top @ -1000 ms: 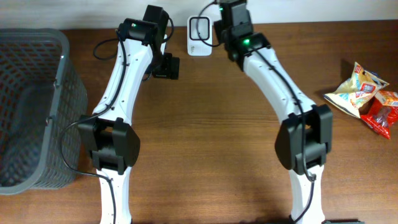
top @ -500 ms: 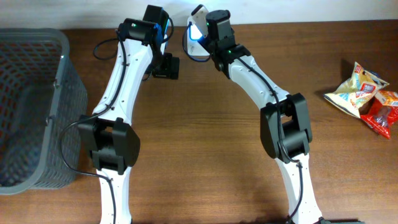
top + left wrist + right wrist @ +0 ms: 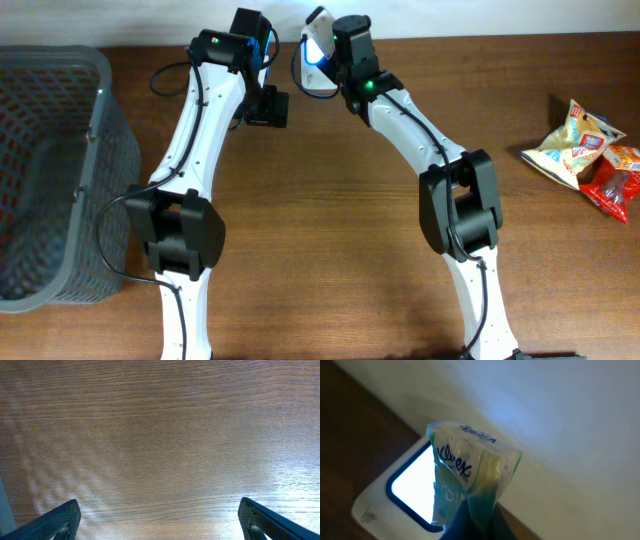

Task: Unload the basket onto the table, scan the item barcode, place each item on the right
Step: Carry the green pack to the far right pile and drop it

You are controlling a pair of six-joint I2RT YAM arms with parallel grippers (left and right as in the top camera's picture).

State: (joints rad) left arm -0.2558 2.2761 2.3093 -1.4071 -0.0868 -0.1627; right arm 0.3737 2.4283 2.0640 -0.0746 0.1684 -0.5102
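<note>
Right hand (image 3: pixel 472 524) swung left, tissue pack (image 3: pixel 470 475) tilted up over scanner (image 3: pixel 382 497)

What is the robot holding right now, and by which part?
The right gripper pinches a Kleenex tissue pack by one narrow end, holding it over the scanner. The left gripper is open and holds nothing.

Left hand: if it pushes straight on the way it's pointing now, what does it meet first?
The bare wooden table. In the left wrist view nothing lies between the open left hand and the wood, though the gap can't be judged.
</note>
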